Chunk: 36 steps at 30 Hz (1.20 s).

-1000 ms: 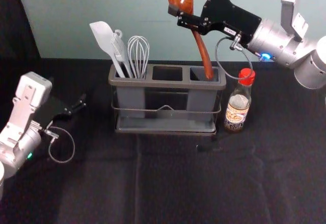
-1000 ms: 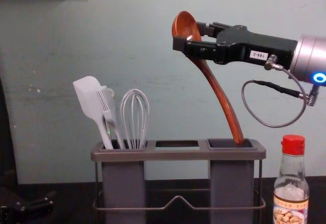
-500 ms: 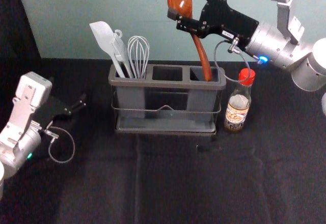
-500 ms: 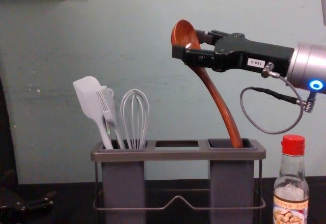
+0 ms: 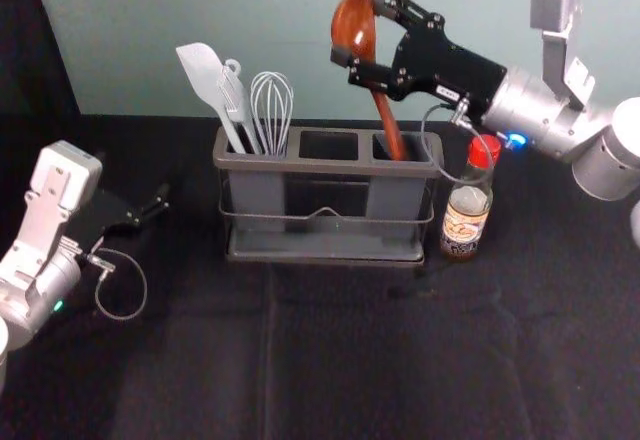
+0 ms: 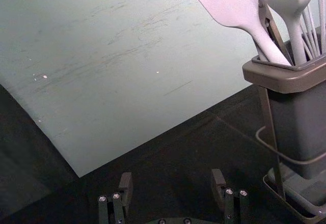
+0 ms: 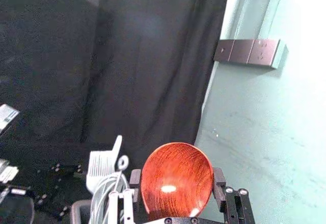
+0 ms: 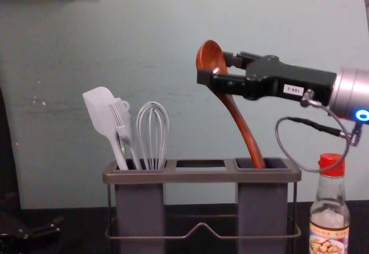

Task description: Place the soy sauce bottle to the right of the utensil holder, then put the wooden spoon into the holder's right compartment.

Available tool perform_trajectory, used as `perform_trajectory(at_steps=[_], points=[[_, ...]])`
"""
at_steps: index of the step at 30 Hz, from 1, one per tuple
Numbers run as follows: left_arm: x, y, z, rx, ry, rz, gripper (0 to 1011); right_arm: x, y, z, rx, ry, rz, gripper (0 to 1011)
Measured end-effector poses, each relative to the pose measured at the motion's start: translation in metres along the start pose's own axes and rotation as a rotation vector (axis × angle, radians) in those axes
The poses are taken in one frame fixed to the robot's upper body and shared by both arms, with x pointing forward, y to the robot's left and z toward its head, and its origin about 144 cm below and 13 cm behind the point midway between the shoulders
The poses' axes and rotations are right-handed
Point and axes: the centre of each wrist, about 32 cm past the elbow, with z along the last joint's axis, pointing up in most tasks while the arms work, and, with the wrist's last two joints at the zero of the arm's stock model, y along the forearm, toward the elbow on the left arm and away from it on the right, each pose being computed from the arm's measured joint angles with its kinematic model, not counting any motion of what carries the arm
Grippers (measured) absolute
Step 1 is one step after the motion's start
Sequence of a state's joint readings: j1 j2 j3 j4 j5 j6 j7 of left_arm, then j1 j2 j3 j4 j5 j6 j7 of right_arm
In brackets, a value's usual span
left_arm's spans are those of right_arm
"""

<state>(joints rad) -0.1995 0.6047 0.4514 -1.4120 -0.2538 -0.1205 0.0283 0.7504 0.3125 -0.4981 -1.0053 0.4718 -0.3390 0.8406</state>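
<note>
While the head view shows the right gripper (image 5: 359,30) holding the wooden spoon (image 5: 352,18) by its bowl, the bottle (image 5: 466,222) stands below it, rightward; the left gripper (image 5: 136,178) idles far leftward, fingers wide. Chest view: the handle slants below the right gripper into the holder's (image 8: 173,176) right compartment.

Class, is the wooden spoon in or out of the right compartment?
Partly in: the wooden spoon dips its handle end into the right compartment; the right gripper holds its bowl above.
</note>
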Motion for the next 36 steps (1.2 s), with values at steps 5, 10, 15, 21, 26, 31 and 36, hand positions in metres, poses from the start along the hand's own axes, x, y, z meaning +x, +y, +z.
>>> perform_trajectory(at_steps=[5, 10, 15, 21, 26, 31, 36], points=[[0.000, 0.000, 0.000, 0.000, 0.000, 0.000, 1005, -0.004, -0.007, -0.004, -0.006, 0.010, 0.000, 842], [0.000, 0.000, 0.000, 0.000, 0.000, 0.000, 1005, -0.008, -0.016, -0.010, -0.022, 0.019, -0.002, 842], [0.000, 0.000, 0.000, 0.000, 0.000, 0.000, 1005, -0.012, -0.023, -0.013, -0.029, 0.024, -0.002, 842], [0.000, 0.000, 0.000, 0.000, 0.000, 0.000, 1005, -0.017, -0.033, -0.013, -0.033, 0.032, -0.003, 842], [0.000, 0.000, 0.000, 0.000, 0.000, 0.000, 1005, -0.023, -0.040, -0.013, -0.036, 0.033, 0.002, 842], [0.000, 0.000, 0.000, 0.000, 0.000, 0.000, 1005, -0.027, -0.046, -0.014, -0.037, 0.035, -0.002, 842], [0.000, 0.000, 0.000, 0.000, 0.000, 0.000, 1005, -0.031, -0.052, -0.014, -0.041, 0.036, -0.009, 842]])
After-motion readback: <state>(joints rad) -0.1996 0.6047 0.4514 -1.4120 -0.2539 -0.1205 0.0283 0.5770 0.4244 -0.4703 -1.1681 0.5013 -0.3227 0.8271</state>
